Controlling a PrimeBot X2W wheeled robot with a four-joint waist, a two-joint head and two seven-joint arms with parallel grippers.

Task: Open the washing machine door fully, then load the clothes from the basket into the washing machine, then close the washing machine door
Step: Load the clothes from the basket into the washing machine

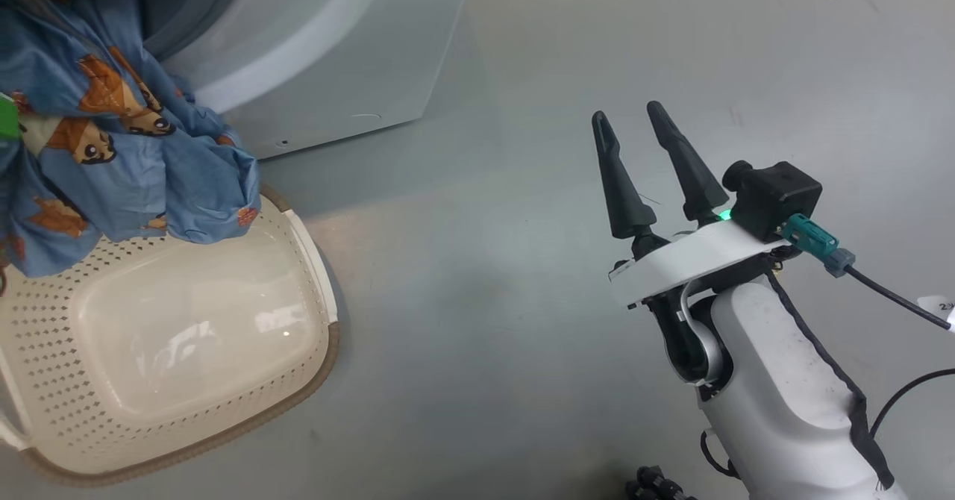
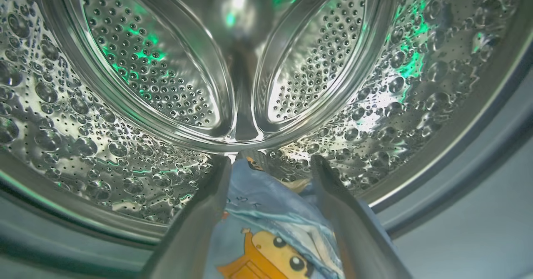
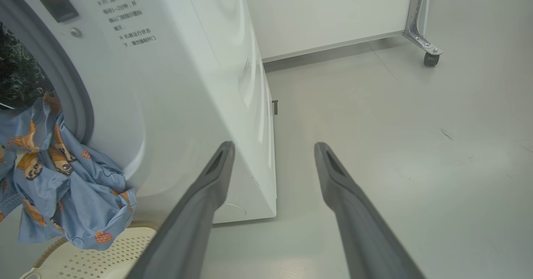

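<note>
The washing machine [image 1: 336, 60] stands white at the upper left, its opening uncovered; the washing machine door is out of view. The light blue clothes [image 1: 112, 149] with orange cartoon figures hang from the drum mouth down over the cream basket [image 1: 317, 351] on the floor. In the left wrist view my left gripper [image 2: 272, 160] reaches into the steel drum [image 2: 125, 104], fingers spread wide, and the clothes [image 2: 270, 212] lie loosely between them. My right gripper [image 1: 627, 116] hovers open and empty over the floor to the right. The right wrist view has my right gripper [image 3: 272, 145], machine [image 3: 187, 83], clothes [image 3: 70, 187] and basket [image 3: 91, 258].
Grey floor spreads to the right of the machine. A white panel on a metal bracket with a caster [image 3: 431, 56] stands at the back. A black cable [image 1: 895, 298] trails from my right wrist.
</note>
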